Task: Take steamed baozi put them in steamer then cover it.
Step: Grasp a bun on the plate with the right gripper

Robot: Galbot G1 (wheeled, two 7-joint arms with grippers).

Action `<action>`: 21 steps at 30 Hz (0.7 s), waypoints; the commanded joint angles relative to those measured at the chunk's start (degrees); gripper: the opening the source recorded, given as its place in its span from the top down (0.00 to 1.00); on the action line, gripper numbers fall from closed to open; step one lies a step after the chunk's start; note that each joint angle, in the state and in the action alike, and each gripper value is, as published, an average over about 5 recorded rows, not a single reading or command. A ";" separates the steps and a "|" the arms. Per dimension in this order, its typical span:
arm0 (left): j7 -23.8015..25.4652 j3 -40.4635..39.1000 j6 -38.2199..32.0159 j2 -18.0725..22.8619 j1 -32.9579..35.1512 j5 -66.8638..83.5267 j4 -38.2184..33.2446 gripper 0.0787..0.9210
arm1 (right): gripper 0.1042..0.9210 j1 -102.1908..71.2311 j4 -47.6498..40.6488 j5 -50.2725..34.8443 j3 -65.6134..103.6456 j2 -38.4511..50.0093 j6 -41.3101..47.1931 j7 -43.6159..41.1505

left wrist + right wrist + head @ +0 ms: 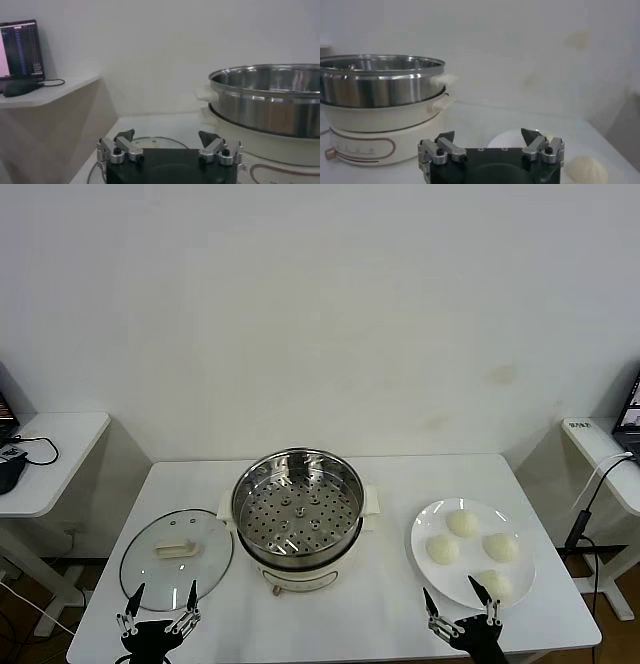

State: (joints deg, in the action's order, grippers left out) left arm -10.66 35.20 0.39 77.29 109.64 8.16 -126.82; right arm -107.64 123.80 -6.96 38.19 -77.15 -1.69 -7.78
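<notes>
The steamer [298,519], a shiny steel pot with a perforated tray on a cream base, stands mid-table with nothing in it. Several cream-white baozi [462,522] lie on a white plate [420,536] to its right. The glass cover [177,550] lies flat on the table to the steamer's left. My left gripper [160,594] hovers open at the cover's near edge. My right gripper [455,596] is open at the plate's near edge, beside the closest baozi [494,585]. In the wrist views both the left gripper [166,135] and the right gripper [489,134] hold nothing.
The table [390,604] ends just behind both grippers. Side desks stand to the left [50,449] and right [605,454], with cables, and a laptop [20,52] sits on the left one. A white wall rises behind the table.
</notes>
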 commanded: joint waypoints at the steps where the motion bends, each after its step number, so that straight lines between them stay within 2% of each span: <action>1: 0.50 0.18 2.71 -0.09 0.17 -0.44 -1.93 0.12 | 0.12 1.78 0.14 7.49 1.95 1.66 0.22 2.81; 5: 0.18 0.25 2.02 -0.23 -0.96 -3.91 -2.16 0.12 | 0.12 4.98 0.00 12.39 5.33 5.81 3.78 4.59; 10: 1.55 0.71 2.00 -1.48 -1.55 -8.92 -1.94 0.12 | 0.12 10.39 -2.19 19.61 11.75 15.63 8.72 2.90; 16: 5.28 2.98 2.32 -2.03 -2.15 -9.42 -2.21 0.12 | 0.12 16.01 -9.02 23.77 15.36 30.74 12.24 -5.23; 21: 6.72 3.59 2.38 -2.91 -2.25 -10.92 -2.47 0.12 | 0.12 23.49 -18.60 27.09 13.38 43.72 10.75 -15.20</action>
State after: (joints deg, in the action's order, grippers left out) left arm -6.26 37.78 2.40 75.00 107.56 -0.11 -128.95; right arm -94.00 115.64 12.60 48.99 -53.27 6.80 -12.42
